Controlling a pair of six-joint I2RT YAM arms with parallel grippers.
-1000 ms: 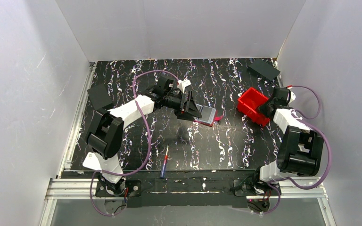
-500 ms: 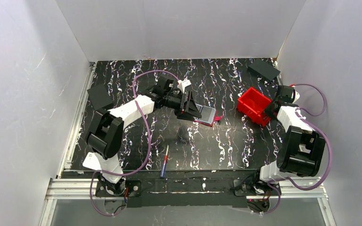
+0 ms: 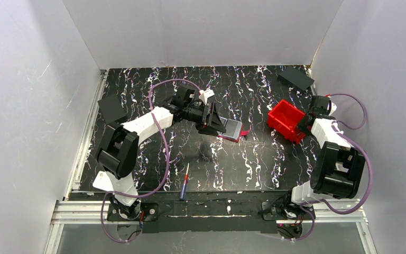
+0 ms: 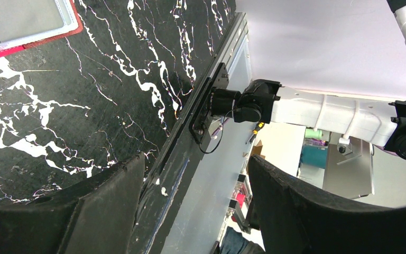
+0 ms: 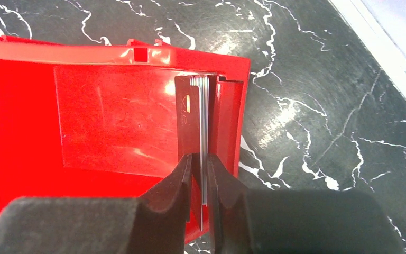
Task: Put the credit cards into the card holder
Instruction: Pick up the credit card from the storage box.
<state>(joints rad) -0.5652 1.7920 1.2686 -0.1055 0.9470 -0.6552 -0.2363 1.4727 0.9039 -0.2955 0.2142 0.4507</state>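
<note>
Two tools: right tool (image 5: 200, 161) pinches upright credit cards (image 5: 205, 100) inside red bin (image 5: 16, 111); left tool (image 4: 198, 193) gapes near the card holder (image 3: 232, 128).

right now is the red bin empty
No, a stack of credit cards stands on edge against one wall of the red bin, pinched between the right fingers.

The left white-and-black robot arm (image 3: 148, 121) stretches forward and inward with its wrist held low, and the left gripper (image 4: 198, 211) stands wide apart, with nothing between its jaws. The right white-and-black robot arm (image 3: 325, 132) reaches forward from its base to the red bin. The right gripper (image 5: 200, 177) points down, jaws almost together, pinched on a thin stack of grey credit cards (image 5: 205, 116).
</note>
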